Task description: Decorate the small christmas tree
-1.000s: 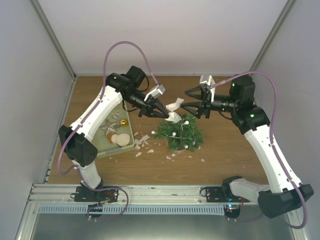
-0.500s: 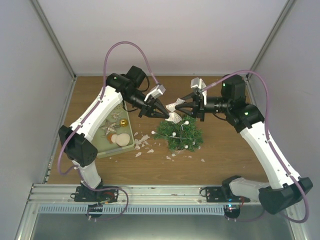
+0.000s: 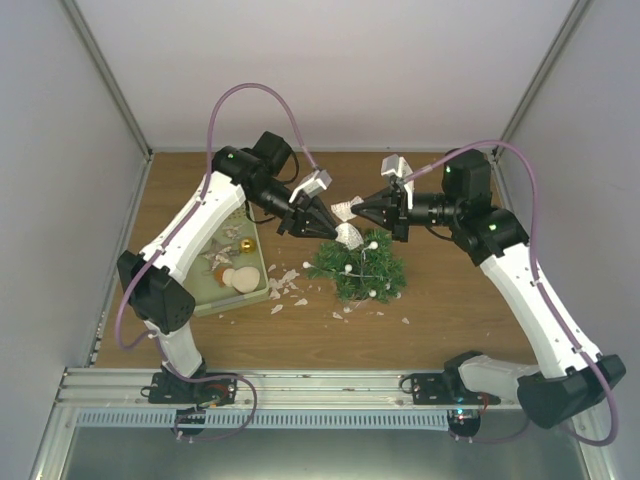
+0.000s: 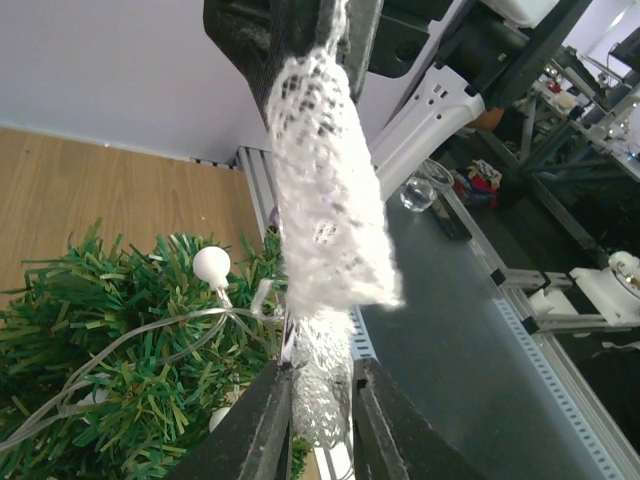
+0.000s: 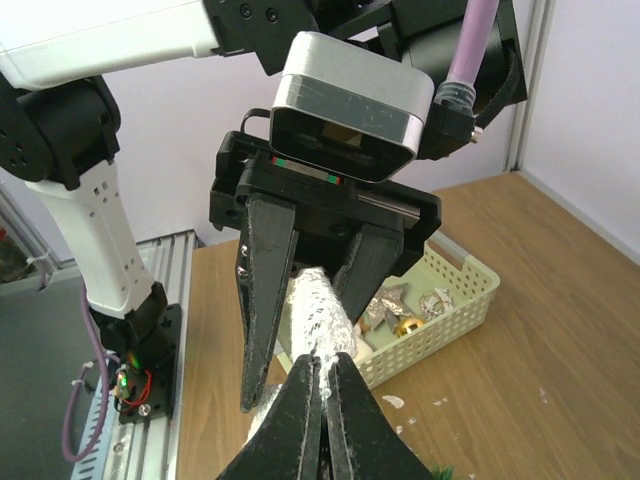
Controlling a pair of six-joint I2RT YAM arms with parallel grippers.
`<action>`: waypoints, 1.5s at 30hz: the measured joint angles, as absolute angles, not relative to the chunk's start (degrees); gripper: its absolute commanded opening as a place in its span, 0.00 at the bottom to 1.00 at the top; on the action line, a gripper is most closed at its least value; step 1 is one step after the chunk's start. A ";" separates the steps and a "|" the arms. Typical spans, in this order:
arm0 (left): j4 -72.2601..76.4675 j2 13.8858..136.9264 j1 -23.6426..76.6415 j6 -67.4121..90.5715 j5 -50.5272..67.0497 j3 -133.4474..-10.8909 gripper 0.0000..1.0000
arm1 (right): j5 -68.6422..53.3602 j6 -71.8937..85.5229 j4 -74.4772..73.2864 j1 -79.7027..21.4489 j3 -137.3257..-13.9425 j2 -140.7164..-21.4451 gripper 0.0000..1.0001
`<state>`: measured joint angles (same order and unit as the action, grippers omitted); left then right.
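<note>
The small christmas tree (image 3: pixel 358 268) stands mid-table, strung with a clear wire of white beads; its branches (image 4: pixel 120 370) fill the lower left of the left wrist view. Just above its left side hangs a white lace ornament (image 3: pixel 346 222). My right gripper (image 3: pixel 362 211) is shut on the upper edge of the lace (image 5: pixel 322 305), its tips (image 5: pixel 320 358) pinched together. My left gripper (image 3: pixel 333 228) faces it from the left. Its jaws (image 4: pixel 322 365) stand slightly apart, loosely flanking the lower end of the lace (image 4: pixel 325 200).
A pale green tray (image 3: pixel 205 300) with a gold ball (image 3: pixel 247 245) and other ornaments lies at the left; its perforated wall (image 5: pixel 470 300) shows behind the left gripper. White scraps (image 3: pixel 285 285) litter the wood between tray and tree. Walls enclose three sides.
My right gripper moved left to the lace and closed on it. My left gripper's jaws have parted slightly around the lace's other end.
</note>
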<state>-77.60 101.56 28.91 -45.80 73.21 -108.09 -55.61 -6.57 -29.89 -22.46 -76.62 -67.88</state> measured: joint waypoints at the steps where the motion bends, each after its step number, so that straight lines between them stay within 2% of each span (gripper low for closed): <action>1: -77.62 101.58 28.91 -45.82 73.10 -108.09 0.22 | -55.48 -6.57 -29.87 -22.46 -76.62 -67.83 0.01; 4: -77.65 101.67 28.91 -45.65 72.90 -108.09 0.27 | -55.18 -6.52 -29.87 -22.46 -76.62 -67.46 0.00; 10: -77.80 102.06 28.91 -45.30 71.00 -109.49 0.53 | -54.08 -5.34 -29.52 -22.48 -76.62 -65.54 0.00; 17: -74.94 100.29 28.86 -42.44 63.42 -111.13 0.70 | -51.35 -2.04 -29.50 -22.50 -76.27 -61.08 0.00; 26: -63.48 88.29 27.90 -36.75 47.35 -104.64 0.72 | -51.22 3.95 -28.53 -22.50 -72.62 -56.23 0.01; 32: -56.03 85.36 25.47 -33.95 39.51 -97.47 0.73 | -48.18 5.43 -33.41 -22.50 -70.50 -55.86 0.01; 39: -52.21 85.08 22.57 -32.53 36.42 -95.83 0.74 | -43.57 5.41 -40.77 -22.85 -73.91 -58.00 0.00; 45: -51.35 84.68 19.92 -32.49 36.34 -94.52 0.74 | -39.40 6.39 -44.34 -28.69 -75.50 -60.86 0.00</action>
<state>-51.35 84.68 19.92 -32.49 36.34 -94.52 -39.40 6.39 -44.34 -28.69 -75.50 -60.86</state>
